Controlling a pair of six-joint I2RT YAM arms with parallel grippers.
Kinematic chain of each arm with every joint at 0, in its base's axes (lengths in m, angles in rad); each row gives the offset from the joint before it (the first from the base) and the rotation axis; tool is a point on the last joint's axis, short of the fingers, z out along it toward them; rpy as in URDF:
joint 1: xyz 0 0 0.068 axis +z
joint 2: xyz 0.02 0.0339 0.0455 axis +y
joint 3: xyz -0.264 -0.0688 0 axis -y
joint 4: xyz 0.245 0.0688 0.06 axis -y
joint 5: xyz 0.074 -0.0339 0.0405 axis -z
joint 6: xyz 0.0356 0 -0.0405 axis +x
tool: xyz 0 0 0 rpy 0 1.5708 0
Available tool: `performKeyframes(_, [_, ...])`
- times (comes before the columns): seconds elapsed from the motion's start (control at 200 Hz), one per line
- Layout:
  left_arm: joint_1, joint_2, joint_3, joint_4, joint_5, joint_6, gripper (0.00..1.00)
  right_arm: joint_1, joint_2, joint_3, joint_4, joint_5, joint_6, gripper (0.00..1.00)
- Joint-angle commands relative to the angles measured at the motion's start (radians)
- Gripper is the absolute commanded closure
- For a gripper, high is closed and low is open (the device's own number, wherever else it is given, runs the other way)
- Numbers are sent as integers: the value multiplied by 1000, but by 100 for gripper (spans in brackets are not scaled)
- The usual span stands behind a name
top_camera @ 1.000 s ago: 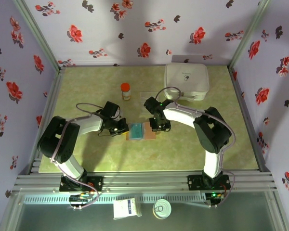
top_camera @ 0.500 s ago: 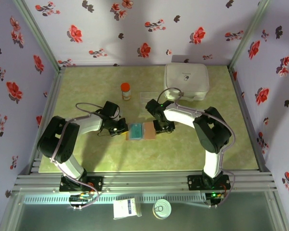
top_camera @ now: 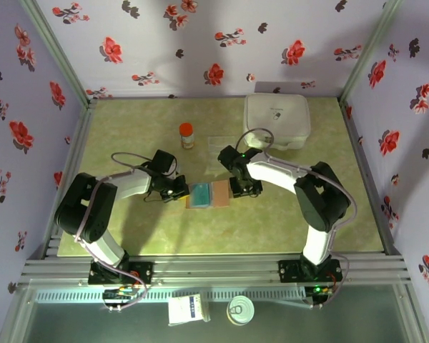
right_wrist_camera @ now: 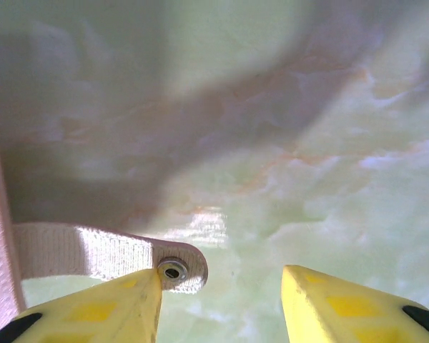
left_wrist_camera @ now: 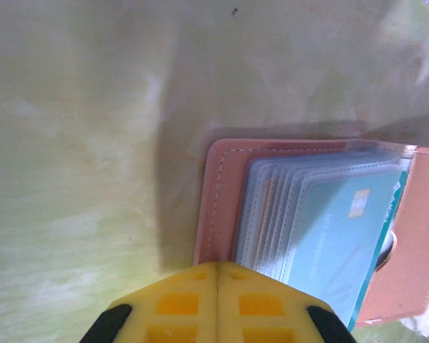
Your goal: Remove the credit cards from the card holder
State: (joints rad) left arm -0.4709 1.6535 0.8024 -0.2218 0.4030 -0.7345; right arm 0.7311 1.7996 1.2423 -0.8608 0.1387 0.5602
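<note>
By card holder [right_wrist_camera: 79, 250], right gripper [right_wrist_camera: 222, 277] half-open.

White rounded-square case [top_camera: 276, 120] upper right of centre. Small jar with orange-red lid [top_camera: 187, 134] to its left. Both on pale green marbled tabletop [top_camera: 129, 121]. White carton [top_camera: 186, 309] and round white cup [top_camera: 239, 309] at bottom edge.

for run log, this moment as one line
left gripper shut | right gripper open beside tab | card holder open | credit cards inside

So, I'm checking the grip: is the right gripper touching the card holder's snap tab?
Cannot tell. In the right wrist view the right gripper is open and the snap tab ends at one fingertip, which overlaps it; no gap or contact shows plainly.
</note>
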Motion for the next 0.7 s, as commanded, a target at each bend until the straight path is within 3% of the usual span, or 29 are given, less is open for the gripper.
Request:
performKeyframes(0.0, [9, -25, 4, -59, -27, -17, 100, 15, -74, 75, -88, 14, 25, 52])
performKeyframes(0.145, [8, -22, 3, -63, -17, -16, 100, 71, -66, 185, -125, 13, 35, 52])
performKeyframes(0.36, [8, -10, 31, -100, -19, 17, 100, 182, 82, 370, -100, -89, 56, 52])
performKeyframes(0.695, [8, 14, 37, -103, -25, 38, 100, 128, 217, 328, -116, -3, 41, 46])
